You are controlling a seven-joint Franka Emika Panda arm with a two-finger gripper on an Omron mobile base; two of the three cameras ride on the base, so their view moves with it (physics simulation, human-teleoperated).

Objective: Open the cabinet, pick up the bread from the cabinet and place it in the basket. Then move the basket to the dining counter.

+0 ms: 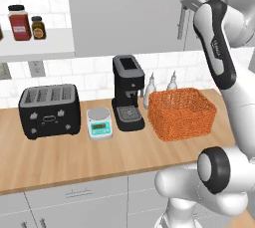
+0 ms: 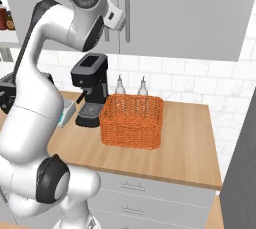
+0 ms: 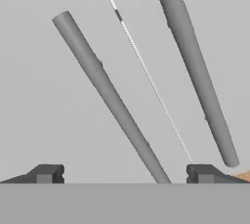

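Before the hand (image 3: pixel 125 175), two bar handles (image 3: pixel 110 96) and the shut cabinet (image 3: pixel 49 96) seam.
Its fingers spread wide, holding nothing (one handle between them); the basket (image 1: pixel 182 112) sits far below on the bench (image 1: pixel 74 157), open air between.

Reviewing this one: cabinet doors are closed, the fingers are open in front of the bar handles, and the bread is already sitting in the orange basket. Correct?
Not quite: the basket holds nothing, as the left base view shows; no bread is visible in it. The rest stands: the cabinet doors are closed, and the hand view shows the fingers open in front of the bar handles.
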